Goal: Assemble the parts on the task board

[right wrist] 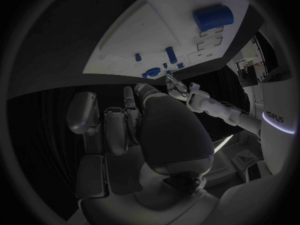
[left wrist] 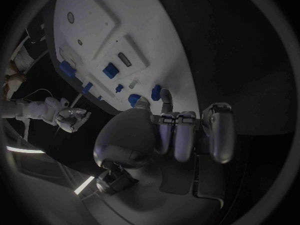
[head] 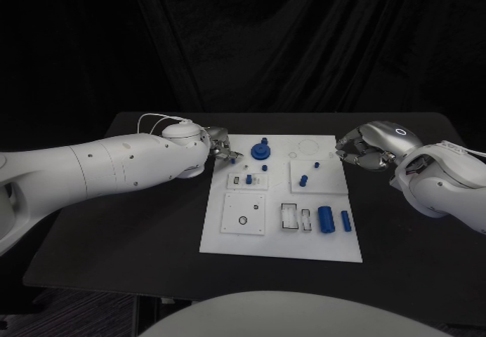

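Two hands at the task board (head: 243,239), mid-frame; left hand (head: 221,149) at its upper-left corner, fingers half hidden behind the wrist, grip unclear; right hand (head: 364,149) at upper right, fingers curled, empty; two blue cylinders (head: 326,218) lower right; smaller blue parts (head: 261,149) too tiny to count

White arms (head: 112,165), silver robot hand (head: 362,152)
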Robot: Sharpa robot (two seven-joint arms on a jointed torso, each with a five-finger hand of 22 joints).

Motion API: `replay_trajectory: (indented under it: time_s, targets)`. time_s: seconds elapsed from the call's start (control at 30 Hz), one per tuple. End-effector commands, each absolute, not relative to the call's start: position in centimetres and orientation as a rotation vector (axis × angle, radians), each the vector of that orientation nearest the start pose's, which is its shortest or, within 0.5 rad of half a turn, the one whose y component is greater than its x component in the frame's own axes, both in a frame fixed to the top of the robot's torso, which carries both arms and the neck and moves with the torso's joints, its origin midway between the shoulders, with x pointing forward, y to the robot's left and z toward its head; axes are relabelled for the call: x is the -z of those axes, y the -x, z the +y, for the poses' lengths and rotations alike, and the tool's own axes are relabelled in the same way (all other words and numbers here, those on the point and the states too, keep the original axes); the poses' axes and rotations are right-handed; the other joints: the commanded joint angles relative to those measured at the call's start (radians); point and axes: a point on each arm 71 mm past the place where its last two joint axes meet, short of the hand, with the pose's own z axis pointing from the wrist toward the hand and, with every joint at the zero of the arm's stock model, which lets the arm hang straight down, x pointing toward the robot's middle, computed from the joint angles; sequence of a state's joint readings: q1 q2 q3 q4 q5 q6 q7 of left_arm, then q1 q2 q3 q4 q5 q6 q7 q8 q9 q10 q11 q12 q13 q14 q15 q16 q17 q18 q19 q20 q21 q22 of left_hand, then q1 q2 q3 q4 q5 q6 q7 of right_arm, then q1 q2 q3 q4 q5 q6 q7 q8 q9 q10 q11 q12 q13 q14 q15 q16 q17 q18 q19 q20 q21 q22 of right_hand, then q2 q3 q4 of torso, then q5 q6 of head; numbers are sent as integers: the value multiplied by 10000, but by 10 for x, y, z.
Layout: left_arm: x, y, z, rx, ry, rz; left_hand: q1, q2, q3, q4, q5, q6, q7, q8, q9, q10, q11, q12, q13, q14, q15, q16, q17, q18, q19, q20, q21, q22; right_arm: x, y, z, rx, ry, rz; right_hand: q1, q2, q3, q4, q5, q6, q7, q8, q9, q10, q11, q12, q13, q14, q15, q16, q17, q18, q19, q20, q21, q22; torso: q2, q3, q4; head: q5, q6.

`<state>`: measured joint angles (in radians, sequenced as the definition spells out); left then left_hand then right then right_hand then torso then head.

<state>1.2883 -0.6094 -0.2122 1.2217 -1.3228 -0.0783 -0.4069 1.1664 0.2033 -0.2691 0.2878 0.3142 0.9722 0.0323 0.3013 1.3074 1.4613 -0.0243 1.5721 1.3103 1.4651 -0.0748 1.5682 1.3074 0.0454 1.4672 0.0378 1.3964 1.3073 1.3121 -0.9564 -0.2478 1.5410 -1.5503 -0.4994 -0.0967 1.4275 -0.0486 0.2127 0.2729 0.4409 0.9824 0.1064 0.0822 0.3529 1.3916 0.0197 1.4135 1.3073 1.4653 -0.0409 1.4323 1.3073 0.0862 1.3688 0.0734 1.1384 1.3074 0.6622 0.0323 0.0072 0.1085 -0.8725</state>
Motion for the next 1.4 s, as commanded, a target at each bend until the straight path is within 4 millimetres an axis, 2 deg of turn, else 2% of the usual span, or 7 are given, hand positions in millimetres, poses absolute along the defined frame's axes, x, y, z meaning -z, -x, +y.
replay_trajectory:
  time_s: [0.03, 0.23, 0.57, 1.07, 1.3, 1.37, 1.4]
  targets:
    - [236, -533, 188, 2541, -460, 20406, 159, 25, 84, -12, 128, 76, 20, -72, 39, 1095, -53, -13, 2605, 1057, 10, 26, 2634, -20, 106, 16, -38, 2061, 192, -472, -256, -4759, 2340, 15611, -39, -39, 64, 16, 38, 31, -4, -59, -13, 25, -8, -5, 930, 495, 21, -32, 1772, 27, 7, -4, -39, 1449, 2, 0, -7, 27, -1]
    - [238, -533, 188, 2458, -459, 20479, 247, 20, 147, -12, 314, 96, 13, -117, 46, 1095, -58, -13, 2605, 1057, 6, 26, 2634, -18, 102, 14, -47, 2059, 192, -472, -255, -4763, 2349, 15617, -39, -39, 64, 16, 38, 31, -4, -59, -13, 25, -8, -5, 930, 495, 21, -32, 1772, 27, 7, -4, -39, 1449, 6, 0, -3, 17, -1]
    - [241, -533, 186, 2436, -483, 20552, 579, -91, 456, -12, 1255, 148, -32, -288, 96, 1095, -94, -13, 2605, 1057, -22, 26, 2634, -15, 95, -9, -66, 2056, 192, -473, -255, -4756, 2357, 15634, -34, -40, 80, 10, 59, 37, -6, -56, -12, 14, -8, -14, 921, 487, 20, -51, 1762, 35, -10, -6, -80, 1440, -1, 3, 3, 2, -1]
    - [242, -532, 186, 2425, -456, 20577, 1042, -257, 1198, -3, 1376, 185, -94, -421, 144, 1095, -150, -13, 2605, 1057, -69, 26, 2634, -14, 93, -55, -71, 2056, 192, -473, -255, -4741, 2345, 15634, -30, -42, 89, 5, 71, 37, -6, -56, -13, 8, -9, -18, 917, 488, 20, -48, 1763, 37, -16, -6, -95, 1437, -8, 5, -4, 24, -1]
    - [242, -530, 185, 2419, -342, 20472, 1234, -746, 2603, 25, 1333, 305, -123, -532, 179, 1095, -182, -13, 2605, 1057, -105, 26, 2634, -7, 72, -94, -108, 2045, 192, -473, -255, -4716, 2325, 15644, -30, -42, 89, 5, 71, 37, -6, -56, -13, 8, -9, -18, 917, 488, 20, -48, 1763, 37, -16, -6, -95, 1437, -3, 5, 4, 20, -1]
    - [242, -530, 185, 2412, -343, 20488, 1218, -767, 2653, 25, 1331, 309, -123, -535, 180, 1095, -182, -13, 2605, 1057, -105, 26, 2634, -7, 71, -94, -109, 2045, 192, -473, -255, -4706, 2321, 15648, -26, -41, 97, 2, 79, 37, -5, -56, -13, 4, -8, -21, 914, 483, 20, -59, 1757, 38, -17, -7, -99, 1436, -1, 3, 5, 31, -1]
    - [242, -530, 185, 2410, -344, 20494, 996, -1085, 3379, 23, 1306, 365, -119, -579, 195, 1095, -171, -13, 2605, 1057, -101, 26, 2634, -5, 68, -94, -120, 2042, 192, -473, -255, -4702, 2320, 15650, -26, -41, 97, 2, 79, 37, -5, -56, -13, 4, -8, -21, 914, 483, 20, -59, 1757, 38, -17, -7, -99, 1436, -2, 4, 6, 32, -1]
